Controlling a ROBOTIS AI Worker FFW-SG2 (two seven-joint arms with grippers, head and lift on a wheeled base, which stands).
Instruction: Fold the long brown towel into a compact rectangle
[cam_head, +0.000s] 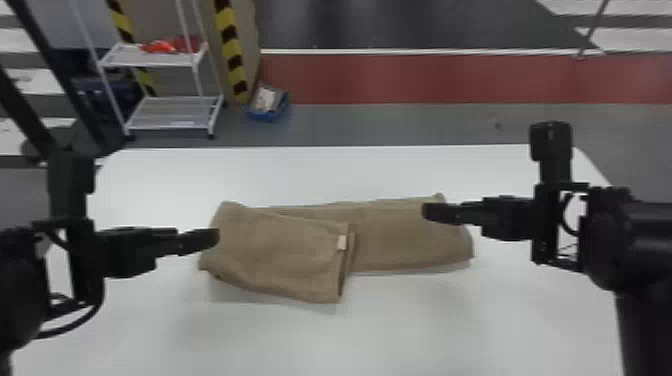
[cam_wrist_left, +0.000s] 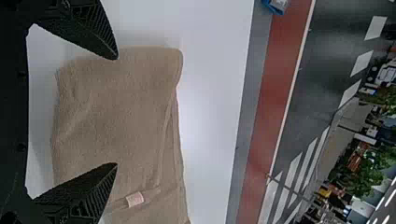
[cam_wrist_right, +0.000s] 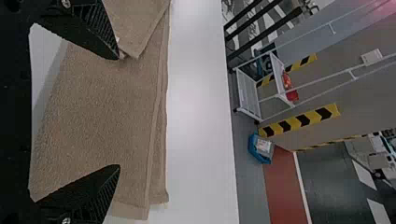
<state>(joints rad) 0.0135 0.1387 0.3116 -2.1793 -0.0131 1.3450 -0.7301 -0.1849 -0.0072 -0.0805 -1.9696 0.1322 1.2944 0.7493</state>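
The brown towel (cam_head: 280, 250) lies across the white table, its left part folded over toward the middle, with a small pale tag near the folded-over edge; its right part (cam_head: 400, 235) stays lower and extended. My left gripper (cam_head: 212, 237) is above the towel's left end. Over the right part hangs my right gripper (cam_head: 430, 212). In the left wrist view, the left gripper (cam_wrist_left: 116, 111) has its fingers wide apart over the towel (cam_wrist_left: 116, 116). The right wrist view has the right gripper (cam_wrist_right: 118, 112) with spread fingers over the towel (cam_wrist_right: 98, 107), nothing held between them.
The white table (cam_head: 400, 325) extends around the towel on all sides. Beyond its far edge stand a white wire shelf (cam_head: 175, 112) with red items on top and a blue bin (cam_head: 268, 104) on the floor, beside a yellow-and-black striped column.
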